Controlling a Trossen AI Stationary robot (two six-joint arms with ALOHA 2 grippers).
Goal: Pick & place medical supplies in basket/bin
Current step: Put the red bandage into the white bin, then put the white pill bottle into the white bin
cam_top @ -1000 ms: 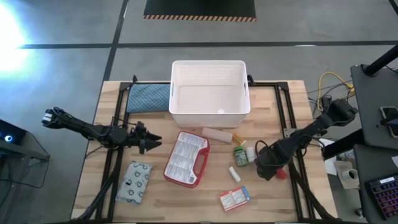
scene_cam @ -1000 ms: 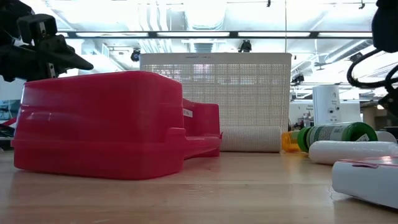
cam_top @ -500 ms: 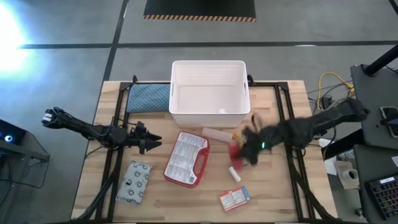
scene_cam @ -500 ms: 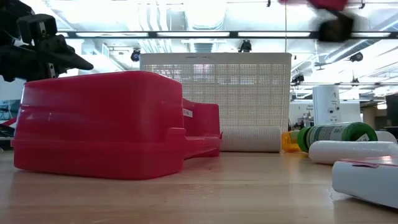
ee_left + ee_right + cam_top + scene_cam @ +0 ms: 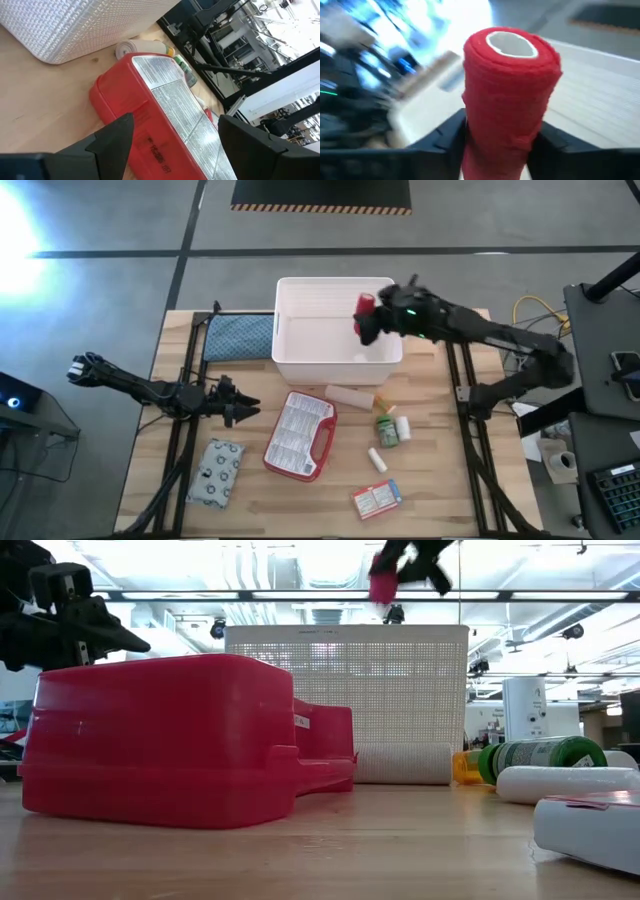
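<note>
My right gripper [image 5: 378, 320] is shut on a red cylinder [image 5: 510, 90], a wound roll with a white hollow core, high above the right part of the white slotted basket [image 5: 335, 282]. In the low view the red cylinder [image 5: 383, 585] hangs above the basket [image 5: 345, 700]. On the table lie the red-edged case [image 5: 300, 435], patterned pouch [image 5: 215, 472], green bottle [image 5: 386, 430], two white tubes [image 5: 378, 459] and a small box [image 5: 377, 498]. My left gripper [image 5: 245, 410] waits open at the table's left, beside the case [image 5: 165, 100]. My right gripper pinches the red cylinder between its two fingers [image 5: 445, 140], which press on opposite sides of its curved wall [image 5: 475, 135] near the end closer to the wrist. The open core end [image 5: 511, 44] points away from the wrist. The cylinder is lifted clear, above the basket.
A blue quilted pad [image 5: 238, 337] lies left of the basket. A beige roll [image 5: 350, 395] rests just in front of the basket's near wall. Black rails run along both sides of the wooden table [image 5: 300, 500].
My right gripper has risen from the table's right side, carrying the red cylinder up and toward the far edge and the left, tipping from pointing down to nearly level. The cylinder, lying on the table before, is now lifted clear above the basket.
</note>
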